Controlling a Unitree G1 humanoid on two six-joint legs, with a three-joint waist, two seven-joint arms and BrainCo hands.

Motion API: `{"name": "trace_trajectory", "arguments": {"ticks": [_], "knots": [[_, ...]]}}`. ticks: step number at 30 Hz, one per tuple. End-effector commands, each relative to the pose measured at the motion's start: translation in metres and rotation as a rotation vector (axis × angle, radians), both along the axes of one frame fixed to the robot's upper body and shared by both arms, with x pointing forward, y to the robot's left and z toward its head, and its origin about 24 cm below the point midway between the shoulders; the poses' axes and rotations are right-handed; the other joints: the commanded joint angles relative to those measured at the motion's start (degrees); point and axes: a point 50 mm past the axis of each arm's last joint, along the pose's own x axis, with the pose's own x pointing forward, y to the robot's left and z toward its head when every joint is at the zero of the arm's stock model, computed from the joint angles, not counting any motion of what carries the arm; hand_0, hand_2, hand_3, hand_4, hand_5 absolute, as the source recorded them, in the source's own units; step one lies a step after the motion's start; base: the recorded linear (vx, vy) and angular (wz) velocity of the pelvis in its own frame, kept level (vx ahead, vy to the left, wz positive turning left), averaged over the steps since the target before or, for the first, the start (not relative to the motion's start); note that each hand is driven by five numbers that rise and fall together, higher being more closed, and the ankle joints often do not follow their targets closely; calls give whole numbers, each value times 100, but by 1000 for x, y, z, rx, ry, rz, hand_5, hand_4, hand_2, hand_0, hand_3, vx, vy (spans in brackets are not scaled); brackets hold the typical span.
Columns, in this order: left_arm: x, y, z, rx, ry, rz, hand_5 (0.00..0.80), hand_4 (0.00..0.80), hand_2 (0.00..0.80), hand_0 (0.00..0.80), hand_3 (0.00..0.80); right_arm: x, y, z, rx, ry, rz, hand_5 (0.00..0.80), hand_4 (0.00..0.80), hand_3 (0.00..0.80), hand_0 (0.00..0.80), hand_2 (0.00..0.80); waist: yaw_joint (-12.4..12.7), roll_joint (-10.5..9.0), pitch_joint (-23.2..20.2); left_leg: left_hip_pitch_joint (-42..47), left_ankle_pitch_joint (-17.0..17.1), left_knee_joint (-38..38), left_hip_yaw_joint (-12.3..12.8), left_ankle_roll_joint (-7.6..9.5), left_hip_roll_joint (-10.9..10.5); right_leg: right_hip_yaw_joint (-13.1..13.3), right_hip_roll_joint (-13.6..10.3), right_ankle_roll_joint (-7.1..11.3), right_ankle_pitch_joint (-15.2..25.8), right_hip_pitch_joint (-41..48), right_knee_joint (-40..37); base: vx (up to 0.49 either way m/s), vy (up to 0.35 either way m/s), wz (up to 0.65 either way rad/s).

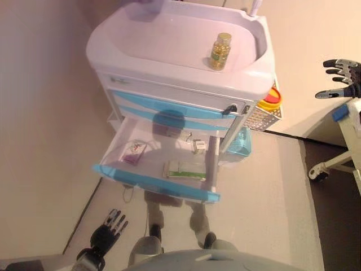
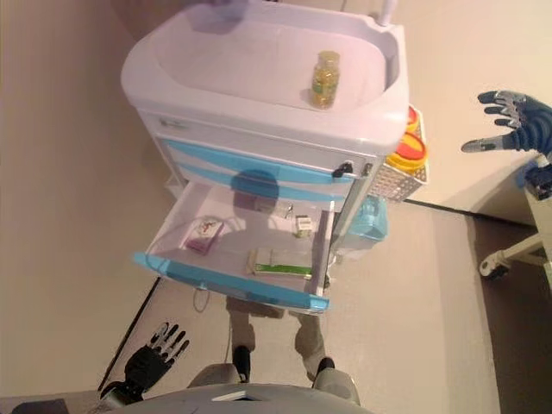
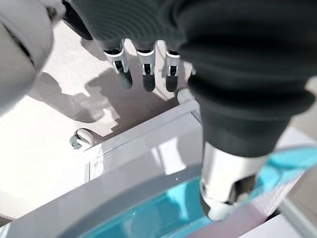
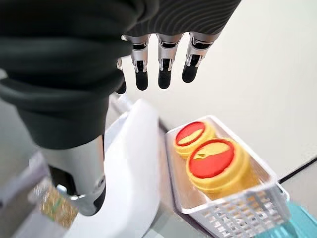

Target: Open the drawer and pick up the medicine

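Pale flooring surrounds the cart [image 1: 169,68], whose drawer [image 1: 158,180] stands open at centre; both the left hand [image 1: 110,228] and right hand [image 2: 509,121], fingers open and empty, are away from the medicine box [image 1: 184,170], the left in front of the drawer and the right to the right of the cart.

One white medical cart with blue-fronted drawers [image 1: 169,84] stands in view, with one drawer [image 1: 158,180] pulled open. Three packets lie inside it: one purple-printed packet [image 1: 135,152], one green-and-white flat box [image 1: 184,170] and one small white box [image 1: 199,145]. One amber pill bottle [image 1: 220,51] stands on top. Two yellow containers with red lids [image 4: 218,166] sit in one white side basket [image 4: 237,208].
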Motion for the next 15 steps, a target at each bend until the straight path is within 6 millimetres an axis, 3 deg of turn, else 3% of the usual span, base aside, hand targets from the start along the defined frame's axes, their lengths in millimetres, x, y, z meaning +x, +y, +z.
{"name": "trace_trajectory", "arguments": {"ticks": [1,6,11,15], "knots": [[9,4,7,37,-77,-20,0,0,0,0,0,-5,5,6,30,-82,73,0,0,0,0,0,54,-102,-67,-16,-728,325,-115,-28,-168,-303,-71,215,153,166,-1,19,-23,-5],[6,2,3,84,-29,-85,0,0,0,0,0,-22,-10,-31,104,-7,7,0,0,0,0,0,-48,-75,-64,6,-760,330,-104,-36,-188,-273,-48,197,172,189,-80,7,-9,-1],[-11,12,-11,295,245,-285,0,0,0,0,0,-32,-25,-58,187,58,-80,0,0,0,0,0,-180,-21,-62,20,-778,345,-65,-50,-177,-273,-48,211,149,181,-78,0,0,0],[-14,23,-14,488,407,-484,0,0,0,0,0,-34,-25,-81,258,137,-111,0,0,0,0,0,-329,53,-46,14,-800,416,-26,-51,-172,-246,-57,225,105,137,-3,18,27,-1]]}}
